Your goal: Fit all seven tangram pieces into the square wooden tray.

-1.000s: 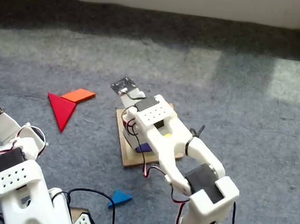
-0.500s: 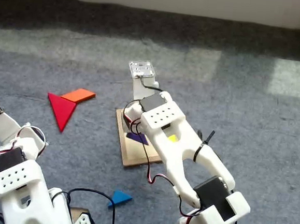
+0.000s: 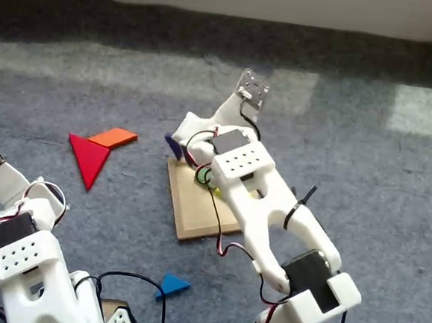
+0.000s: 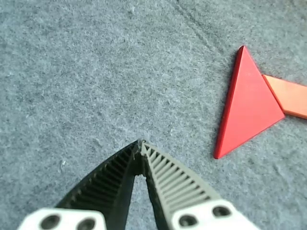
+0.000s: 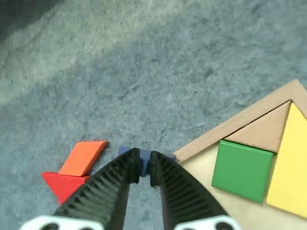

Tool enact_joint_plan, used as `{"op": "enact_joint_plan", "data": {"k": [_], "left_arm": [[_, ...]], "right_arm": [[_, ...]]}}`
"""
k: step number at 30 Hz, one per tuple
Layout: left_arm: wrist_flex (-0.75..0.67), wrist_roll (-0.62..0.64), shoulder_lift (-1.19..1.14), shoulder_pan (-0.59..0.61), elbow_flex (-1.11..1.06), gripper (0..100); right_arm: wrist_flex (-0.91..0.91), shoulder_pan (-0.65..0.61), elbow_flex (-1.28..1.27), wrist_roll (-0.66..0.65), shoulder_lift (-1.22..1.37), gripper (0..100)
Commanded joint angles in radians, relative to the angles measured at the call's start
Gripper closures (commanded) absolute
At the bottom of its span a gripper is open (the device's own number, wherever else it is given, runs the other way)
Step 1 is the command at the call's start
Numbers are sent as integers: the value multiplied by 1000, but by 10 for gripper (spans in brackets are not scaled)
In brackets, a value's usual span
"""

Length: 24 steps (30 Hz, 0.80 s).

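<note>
Seven pieces: green square (image 5: 242,168), plain wood triangle and yellow triangle (image 5: 292,163) in the tray (image 3: 197,214) mid-tabletop; red triangle (image 3: 87,159), orange piece (image 3: 115,136) and blue triangle (image 3: 172,284) loose leftward. Right pincer (image 5: 144,155) pinches a dark blue piece (image 3: 174,147) off the tray's far-left corner; left pincer (image 4: 142,145) pressed together.

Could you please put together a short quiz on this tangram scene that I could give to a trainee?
1. Fill the gap: on the carpet, the red triangle touches the ____ piece.
2. True or false: the green square lies inside the wooden tray.
3. Which thing is the right hand shut on? A) the red triangle B) a dark blue piece C) the green square
Key: 1. the orange piece; 2. true; 3. B
</note>
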<state>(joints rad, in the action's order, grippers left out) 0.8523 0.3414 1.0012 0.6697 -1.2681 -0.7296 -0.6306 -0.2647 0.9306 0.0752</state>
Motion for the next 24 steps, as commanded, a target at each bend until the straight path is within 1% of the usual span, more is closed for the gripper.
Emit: {"op": "enact_joint_plan", "data": {"k": [1,4,9,11,14,17,19,22,24], "left_arm": [[-15,-18,15,-16,44,995],[-15,-18,15,-16,44,995],[-15,-18,15,-16,44,995],[-15,-18,15,-16,44,995],[-15,-18,15,-16,44,995],[-17,-18,15,-16,44,995],[-17,-18,15,-16,44,995],[-17,-18,15,-16,44,995],[-17,-18,15,-16,44,995]], "right_arm": [[28,31,61,38,51,995],[28,33,62,40,102,995],[22,30,54,35,105,995],[-15,35,56,31,107,995],[-74,50,62,-28,107,995],[-97,53,59,-77,108,990],[-104,51,58,-80,110,940],[-102,48,58,-80,108,820],[-102,48,62,-81,107,789]]}}
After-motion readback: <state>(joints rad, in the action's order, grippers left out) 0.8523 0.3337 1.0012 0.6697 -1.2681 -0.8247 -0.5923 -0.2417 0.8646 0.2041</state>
